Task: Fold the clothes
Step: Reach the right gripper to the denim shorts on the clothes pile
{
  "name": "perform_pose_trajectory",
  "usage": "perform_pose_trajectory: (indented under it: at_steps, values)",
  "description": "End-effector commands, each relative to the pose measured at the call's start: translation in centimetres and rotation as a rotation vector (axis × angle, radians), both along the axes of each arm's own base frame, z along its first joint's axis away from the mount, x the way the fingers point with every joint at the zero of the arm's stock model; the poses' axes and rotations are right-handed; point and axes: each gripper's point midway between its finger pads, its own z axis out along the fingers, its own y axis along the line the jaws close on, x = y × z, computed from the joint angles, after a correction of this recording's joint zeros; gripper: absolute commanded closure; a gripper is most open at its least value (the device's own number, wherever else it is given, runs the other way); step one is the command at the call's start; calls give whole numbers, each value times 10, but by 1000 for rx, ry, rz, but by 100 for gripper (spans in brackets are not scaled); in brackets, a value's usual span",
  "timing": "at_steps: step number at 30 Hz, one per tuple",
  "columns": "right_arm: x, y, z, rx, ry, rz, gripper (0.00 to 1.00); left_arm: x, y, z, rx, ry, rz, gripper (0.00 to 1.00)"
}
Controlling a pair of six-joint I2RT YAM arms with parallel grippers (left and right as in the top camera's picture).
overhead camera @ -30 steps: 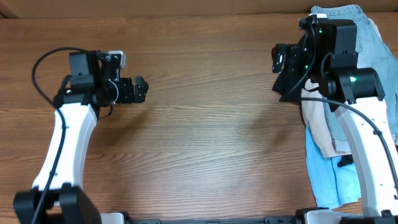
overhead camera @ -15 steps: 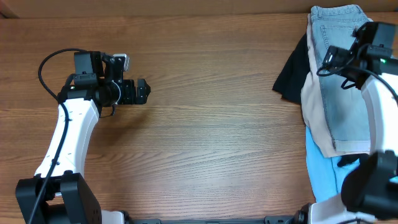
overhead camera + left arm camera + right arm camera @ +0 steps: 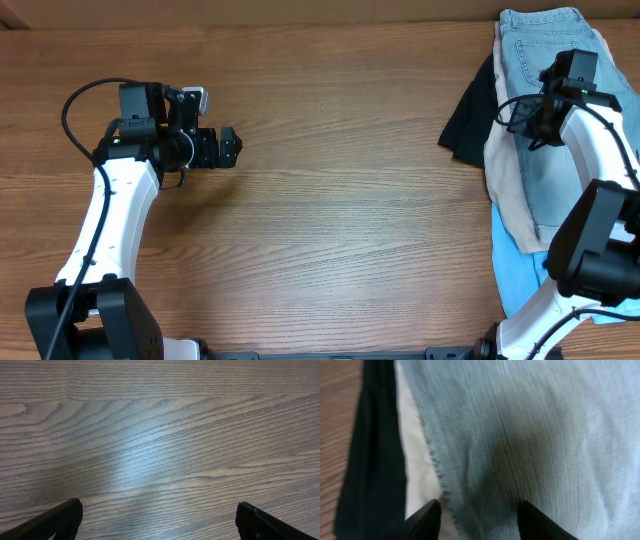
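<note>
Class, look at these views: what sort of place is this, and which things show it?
Probably a robotics lab bench set up for laundry folding, not a home. A bare wooden table has a robot arm at either side, and a pile of clothes, denim shorts on top, lies at the right edge.

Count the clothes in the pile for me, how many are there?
4, all stacked at the table's right edge: faded light-blue denim shorts on top, beige shorts under them, a black garment sticking out left, a sky-blue garment nearest the robot. More may hide underneath.
</note>
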Motion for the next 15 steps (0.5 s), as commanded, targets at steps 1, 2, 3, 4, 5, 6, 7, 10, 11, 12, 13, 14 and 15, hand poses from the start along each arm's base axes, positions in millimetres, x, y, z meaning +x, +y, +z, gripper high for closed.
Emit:
perform_pose_trajectory:
  at_steps: [1,2,3,4,5,6,7,10,11,12,13,14,15]
  values:
    - [2,-5,-9,4,13,-11,52,5,2,8,-1,-27,-12,0]
    - [0,-5,-14,7,23,-11,55,5,2,8,-1,-26,-12,0]
    - [0,-5,-15,8,27,-11,60,5,2,8,0,-27,-12,0]
    - [-1,-4,-18,9,33,-11,65,5,2,8,0,-27,-12,0]
    - [-2,-4,-19,11,37,-11,72,5,2,8,0,-27,-12,0]
    - [-2,-4,-19,11,38,-11,78,5,2,8,0,-27,-12,0]
    - [-1,-4,-19,11,37,-11,85,5,2,8,-1,-28,-13,0]
    - [-1,-5,-18,9,33,-11,96,7,2,9,1,-36,-12,0]
    - [-1,-4,-17,9,33,-11,96,7,2,9,1,-39,-12,0]
    - [-1,-4,-15,9,30,-12,96,8,2,9,1,-41,-12,0]
    - [-1,-4,-12,8,26,-12,96,8,2,10,1,-43,-12,0]
    - [-2,-4,-7,7,20,-13,96,8,2,10,1,-44,-12,0]
    - [-2,-4,0,7,11,-20,96,8,3,10,2,-46,-12,0]
